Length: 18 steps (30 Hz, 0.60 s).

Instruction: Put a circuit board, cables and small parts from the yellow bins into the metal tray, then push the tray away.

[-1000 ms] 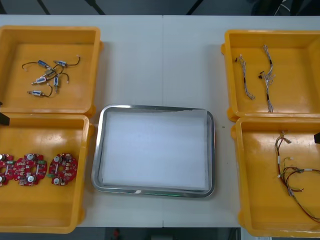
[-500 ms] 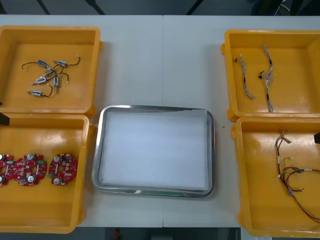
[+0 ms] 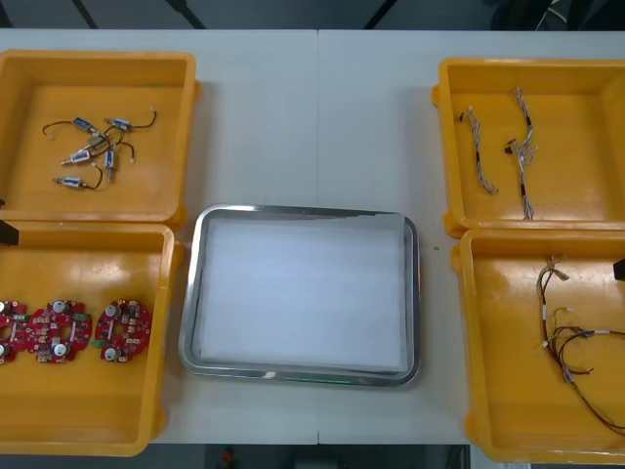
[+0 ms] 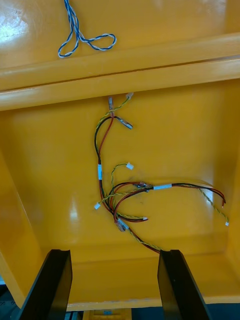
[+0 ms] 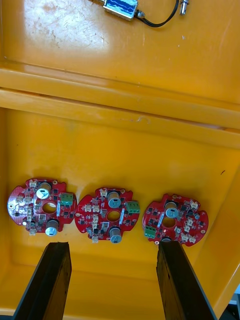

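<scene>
A: How does the work stand at this moment?

B: Nothing is in the metal tray (image 3: 303,210) yet. It sits in the middle of the surface (image 3: 312,117), between the bins. The left end effector (image 5: 112,247) hangs over the near left bin (image 3: 88,435) with its two fingers apart and nothing between them. The three circuit boards (image 5: 106,214) lie in a row just beyond the fingertips. The right end effector (image 4: 114,252) is over the near right bin (image 3: 518,435), also spread and holding nothing, with the red and yellow cables (image 4: 131,187) beyond it.

A: What could go wrong with a board?

B: The boards lie flat and very close together. The left board (image 5: 41,212) and the middle one seem to touch. If the fingers come down around the middle one, a finger may land on a neighbour and push it, or two boards may come up together. The right board (image 5: 175,220) stands a little apart, so it looks the safer choice. A flat board also offers only a thin edge, so the hold may slip.

A: And the cables?

B: They are tangled in one bundle. Pulling one strand would probably drag the others with it. A connector could then catch on the bin wall, and the bundle could fall on the surface before it reaches the tray.
</scene>
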Motion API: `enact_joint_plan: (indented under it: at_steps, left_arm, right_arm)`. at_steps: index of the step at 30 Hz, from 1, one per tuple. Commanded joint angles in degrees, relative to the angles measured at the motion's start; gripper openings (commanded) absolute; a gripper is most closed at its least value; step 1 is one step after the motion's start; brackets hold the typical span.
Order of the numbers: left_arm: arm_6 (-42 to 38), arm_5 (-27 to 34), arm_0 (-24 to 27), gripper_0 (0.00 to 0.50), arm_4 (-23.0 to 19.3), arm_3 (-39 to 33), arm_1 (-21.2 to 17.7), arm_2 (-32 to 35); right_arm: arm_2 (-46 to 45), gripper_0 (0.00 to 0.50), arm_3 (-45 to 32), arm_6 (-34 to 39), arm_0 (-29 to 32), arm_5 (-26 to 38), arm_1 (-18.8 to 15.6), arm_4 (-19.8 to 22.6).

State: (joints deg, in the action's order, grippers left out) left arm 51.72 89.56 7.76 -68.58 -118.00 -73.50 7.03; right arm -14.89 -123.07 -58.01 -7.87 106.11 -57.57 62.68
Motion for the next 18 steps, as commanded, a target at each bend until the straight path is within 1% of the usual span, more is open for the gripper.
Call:
enact_joint_plan:
  at_steps: [1, 11, 12, 13, 16, 17, 18]
  left_arm:
    - [4.35, 0.44, -0.9, 0.5, 0.38, -0.92, -2.79, 1.06]
    - [4.35, 0.44, -0.9, 0.5, 0.38, -0.92, -2.79, 1.06]
    - [4.35, 0.44, -0.9, 0.5, 0.38, -0.92, -2.79, 1.06]
    - [4.35, 0.44, -0.9, 0.5, 0.38, -0.92, -2.79, 1.06]
    - [4.35, 0.44, -0.9, 0.5, 0.38, -0.92, -2.79, 1.06]
    - [10.77, 0.35, -2.75, 0.5, 0.2, -0.83, -2.44, -0.79]
    - [10.77, 0.35, -2.75, 0.5, 0.29, -0.74, -2.44, -0.7]
  right_arm:
    - [-1.46, 0.5, -1.39, 0.09, 0.75, -0.47, -2.19, -0.36]
    - [-1.46, 0.5, -1.39, 0.09, 0.75, -0.47, -2.19, -0.36]
    - [0.03, 0.5, -0.95, -0.17, 2.24, -0.29, -2.28, -0.36]
    - [0.38, 0.5, -0.77, -0.7, 2.42, -0.38, -2.37, -0.36]
    - [1.61, 0.5, -1.04, -3.86, 2.68, -1.88, -4.56, -0.71]
    - [1.88, 0.5, -0.95, -5.27, 2.86, -2.05, -5.62, -0.63]
    - [1.88, 0.5, -0.95, -6.15, 3.12, -2.32, -5.71, -0.63]
